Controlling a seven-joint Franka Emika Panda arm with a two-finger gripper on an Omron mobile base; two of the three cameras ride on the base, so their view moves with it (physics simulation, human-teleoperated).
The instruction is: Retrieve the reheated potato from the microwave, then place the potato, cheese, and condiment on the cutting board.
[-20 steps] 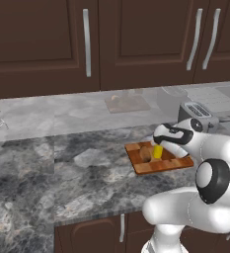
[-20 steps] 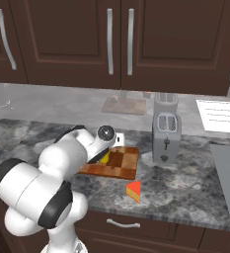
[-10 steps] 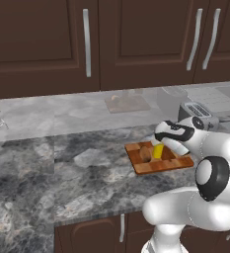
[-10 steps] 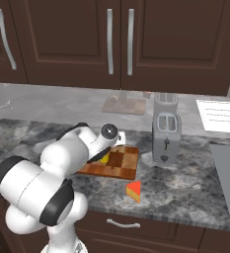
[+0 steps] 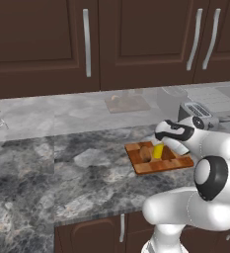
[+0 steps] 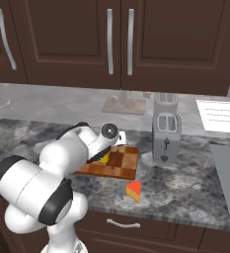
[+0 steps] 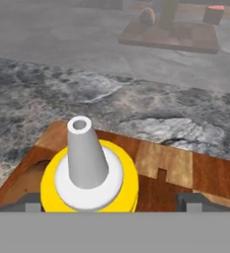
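The slim yellow squeeze bottle (image 7: pixel 89 175) stands on the checkered wooden cutting board (image 5: pixel 158 158) beside the brown potato (image 5: pixel 145 153); the gripper (image 7: pixel 114 201) is open (bottle released). Next: the orange cheese wedge (image 6: pixel 134 190) near the worktop front edge.

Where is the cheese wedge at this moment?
In the right base view, the cheese lies on the counter, off the cutting board, just in front of its right corner and left-front of the toaster.
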